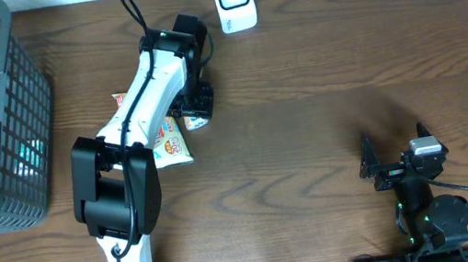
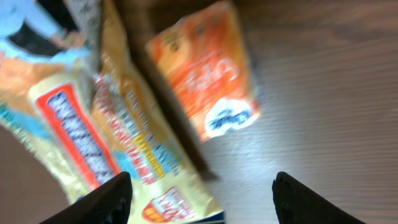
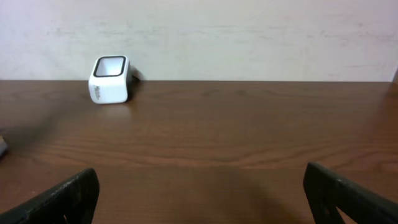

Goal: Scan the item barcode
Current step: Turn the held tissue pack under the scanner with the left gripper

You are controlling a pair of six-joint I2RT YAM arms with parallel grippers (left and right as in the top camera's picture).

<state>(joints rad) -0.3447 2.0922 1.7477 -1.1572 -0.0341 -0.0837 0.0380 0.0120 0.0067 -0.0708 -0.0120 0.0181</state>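
While my left gripper [image 2: 202,186] hovers with its jaws partly open and nothing between them, I'm looking straight down on two snack packs: an orange packet [image 2: 205,74] and a longer yellow packet [image 2: 93,124]. They lie side by side on the table [image 1: 318,72], close enough that I can't tell if they touch. One of these is my item to scan. No barcode shows on either face, and the wrist view is blurred, so I can't say which side carries it.

To do this well, I'd centre the fingers across the narrow width of one pack only and come down square. I'd pinch near an end so the code stays uncovered when I present it to the scanner [image 1: 233,1], which sits by the far edge, just beyond the left arm.

For room, there's open wood to the right, and the basket [image 1: 26,106] is well off to the left. My right gripper [image 3: 200,180], jaws fully spread and empty, sits near the front edge, well clear.
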